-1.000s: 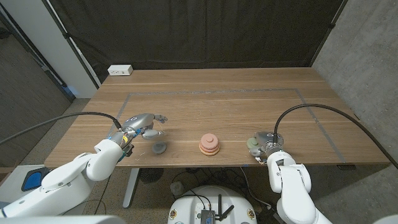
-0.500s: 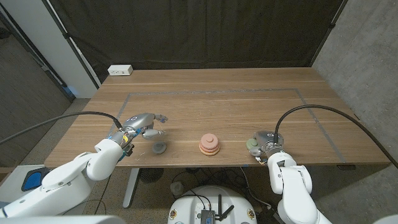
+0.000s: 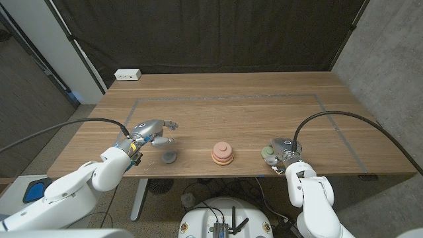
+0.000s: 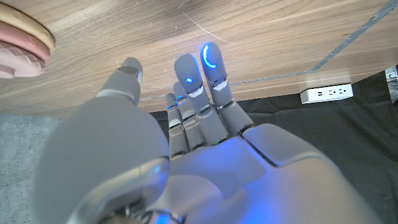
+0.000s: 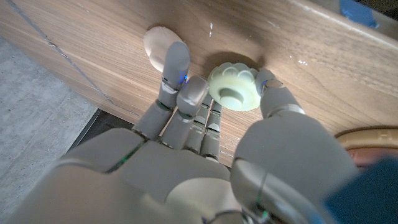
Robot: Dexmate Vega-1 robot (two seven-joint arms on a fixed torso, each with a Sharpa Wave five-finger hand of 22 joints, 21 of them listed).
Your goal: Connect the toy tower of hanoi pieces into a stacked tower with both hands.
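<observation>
At the far left edge of the table [image 3: 238, 86] sits a white power strip [image 3: 128, 75], against the black curtain [image 3: 211, 33]; no writing can be read on it, and the left wrist view shows its sockets. A rectangle of grey tape [image 3: 225, 97] is marked on the wood.

The left hand [image 3: 151, 132] is over the table on the left side, fingers spread and reaching toward the centre, holding nothing. In the left wrist view the fingers [image 4: 208, 68] are extended side by side with blue lights glowing at the tips, thumb apart. A black cable [image 3: 73, 125] arcs to that wrist.

Just beside the left hand, nearer the table's front edge, lies a grey disc [image 3: 169, 157], apart from the fingers.

In the middle, near the front edge, stands the stack [image 3: 223, 153]: pink and orange discs piled with the widest at the bottom and a small pink one on top. Its pink rim also shows in the left wrist view.

To the right of the stack, near the front edge, the right hand [image 3: 280, 153] is at a pale green disc [image 5: 234, 89]. In the right wrist view the scalloped green disc lies on the wood between the thumb and the fingers [image 5: 177, 78], which curl close around it; whether they actually grip it I cannot tell. A pale oval piece [image 5: 157, 42] lies on the wood just beyond the fingertips. No brand or label is legible anywhere.
</observation>
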